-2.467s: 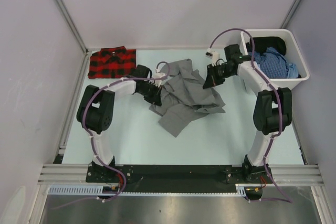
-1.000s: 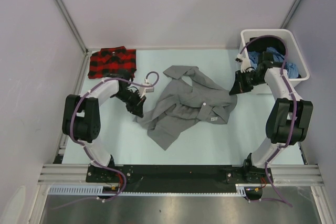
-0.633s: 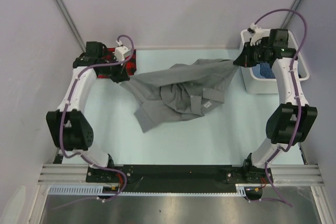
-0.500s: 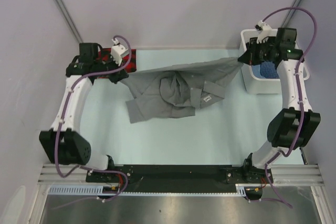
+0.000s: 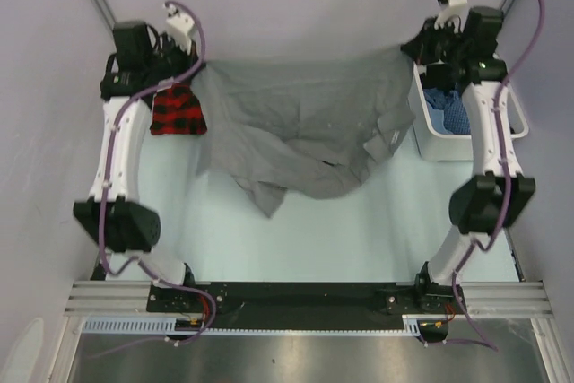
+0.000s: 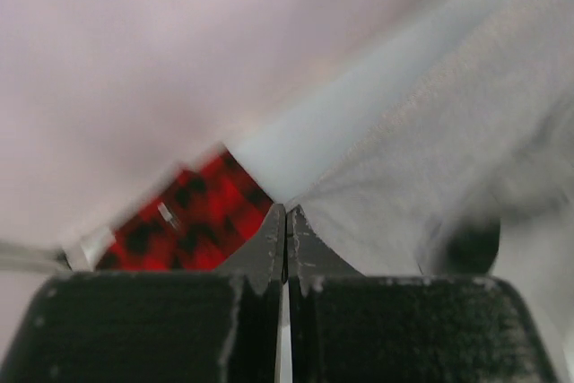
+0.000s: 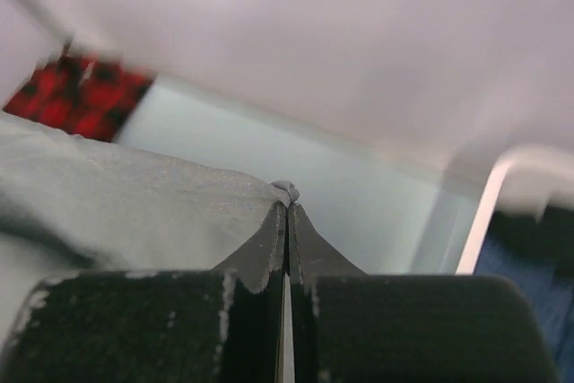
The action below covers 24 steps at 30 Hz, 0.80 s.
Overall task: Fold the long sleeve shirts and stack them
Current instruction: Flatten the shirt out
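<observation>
The grey shirt (image 5: 305, 132) hangs spread above the far edge of the table (image 5: 359, 221). Its top edge is stretched nearly from the far-left corner to the far-right corner. Its lower part sags in folds toward the table's middle, with a white label (image 5: 392, 134) showing on the right side.

The left gripper (image 5: 184, 78) is pinched closed on one top corner of the cloth, and the right gripper (image 5: 413, 51) is pinched closed on the other. In each wrist view the fingertips meet with fabric nipped between them.

The plaid shirt (image 5: 177, 112) lies folded in the far-left corner, just under the left arm. A white bin (image 5: 448, 145) of other clothes stands in the far-right corner.

The step in hand looks like laying the shirt out flat for folding. To do it well, both arms should come down level and evenly taut, letting the trailing hem touch first so the bunched folds drag smooth. The cloth should land short of the plaid shirt and clear of the bin's rim.
</observation>
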Available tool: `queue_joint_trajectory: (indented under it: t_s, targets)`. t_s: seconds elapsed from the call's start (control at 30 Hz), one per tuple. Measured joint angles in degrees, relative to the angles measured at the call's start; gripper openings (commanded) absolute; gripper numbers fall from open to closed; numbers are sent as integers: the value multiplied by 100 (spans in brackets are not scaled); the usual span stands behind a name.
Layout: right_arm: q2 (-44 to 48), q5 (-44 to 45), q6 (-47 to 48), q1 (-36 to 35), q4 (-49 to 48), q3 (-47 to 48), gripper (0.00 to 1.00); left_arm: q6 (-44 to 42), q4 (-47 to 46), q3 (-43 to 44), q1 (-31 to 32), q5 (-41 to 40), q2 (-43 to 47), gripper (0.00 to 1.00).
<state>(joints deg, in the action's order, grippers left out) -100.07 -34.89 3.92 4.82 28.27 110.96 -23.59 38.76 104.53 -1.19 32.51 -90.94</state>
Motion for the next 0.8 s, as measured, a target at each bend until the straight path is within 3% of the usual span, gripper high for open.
queue_joint_trajectory:
  t_s: [0.17, 0.23, 0.33, 0.47, 0.7, 0.8]
  targets:
    - [-2321, 614, -612, -177, -643, 3091, 0, 868, -774, 3355, 22, -557, -2553, 0]
    - [-2754, 791, -870, -214, -874, 3707, 0, 1123, -1207, 3993, 31, -693, -3023, 0]
    - [-2583, 1016, -1276, -247, -1631, 3377, 0, 1432, -2273, 3344, 35, -866, -2723, 0]
    - [-1703, 1147, -1438, -251, -2774, 2186, 0, 1609, -3654, 1915, 28, -841, -1725, 0]
    - [-249, 990, -1373, -140, -3620, 763, 0, 1589, -4693, 2, -168, -61, -48, 0]
    - [352, 890, -1281, -66, -3670, -111, 0, 1298, -4553, -994, -221, 514, 715, 0]
